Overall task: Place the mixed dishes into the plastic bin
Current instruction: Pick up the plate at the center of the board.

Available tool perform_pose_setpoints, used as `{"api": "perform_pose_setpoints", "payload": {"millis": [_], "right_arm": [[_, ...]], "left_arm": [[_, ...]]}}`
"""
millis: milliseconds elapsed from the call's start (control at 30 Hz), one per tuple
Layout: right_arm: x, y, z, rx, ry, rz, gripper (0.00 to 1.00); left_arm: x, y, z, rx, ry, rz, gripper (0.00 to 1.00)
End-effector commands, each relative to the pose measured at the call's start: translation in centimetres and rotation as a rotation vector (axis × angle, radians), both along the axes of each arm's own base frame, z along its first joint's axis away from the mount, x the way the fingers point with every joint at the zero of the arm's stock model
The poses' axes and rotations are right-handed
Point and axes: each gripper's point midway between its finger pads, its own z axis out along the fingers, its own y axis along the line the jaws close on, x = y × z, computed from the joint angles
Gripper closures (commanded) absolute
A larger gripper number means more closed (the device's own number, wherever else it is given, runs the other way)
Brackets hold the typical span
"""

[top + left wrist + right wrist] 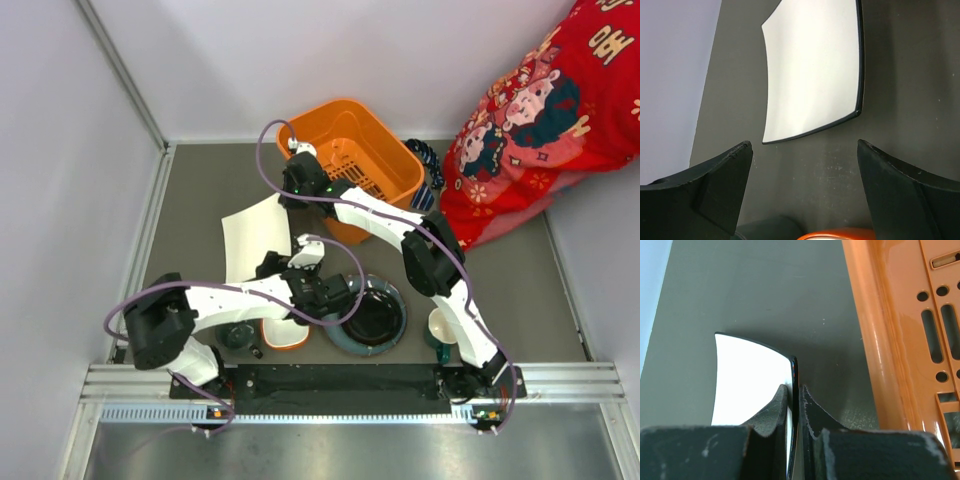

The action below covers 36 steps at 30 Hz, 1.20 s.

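The white square plate [255,235] [812,70] [747,380] is held up over the dark tabletop [200,200], left of the orange plastic bin [395,165] [875,340] and outside it. The right gripper [288,198] [794,387] has its jaws clenched on the plate's dark-rimmed edge on the side nearest the bin, one finger above the white face and one below.

The left gripper [275,265] [804,145] hangs just near of the plate with its jaws spread wide and nothing between them.

Nearer the arm bases, the orange bowl [285,333] stands beside the small dark teal cup [238,335]. To their right lies the large round blue-grey plate with a black centre [372,315], and further right the cream mug [443,328]. A striped blue necktie [425,165] rests against the bin's right side, next to a large red patterned cloth [540,110].
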Motion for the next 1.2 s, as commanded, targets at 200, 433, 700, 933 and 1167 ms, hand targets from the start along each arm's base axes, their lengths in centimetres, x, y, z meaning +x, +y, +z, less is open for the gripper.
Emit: {"api": "perform_pose_setpoints", "payload": {"millis": [200,433,700,933,1167], "right_arm": [[0.9,0.3,3.0,0.04,-0.063,0.016,1.0],[0.9,0.3,3.2,0.041,-0.066,0.017,1.0],[0.6,0.3,3.6,0.046,-0.063,0.024,1.0],[0.6,0.3,3.6,0.047,-0.06,0.025,1.0],[0.6,0.2,3.7,0.049,-0.06,0.022,1.0]], "left_arm": [[0.9,-0.1,0.3,0.057,-0.08,0.014,0.17],[1.3,0.3,0.0,0.09,-0.079,0.023,0.3],[2.0,0.6,-0.7,0.149,-0.062,0.014,0.33],[3.1,0.6,-1.1,0.126,-0.037,0.006,0.33],[4.2,1.3,-1.8,0.057,0.032,-0.01,0.34]]}}
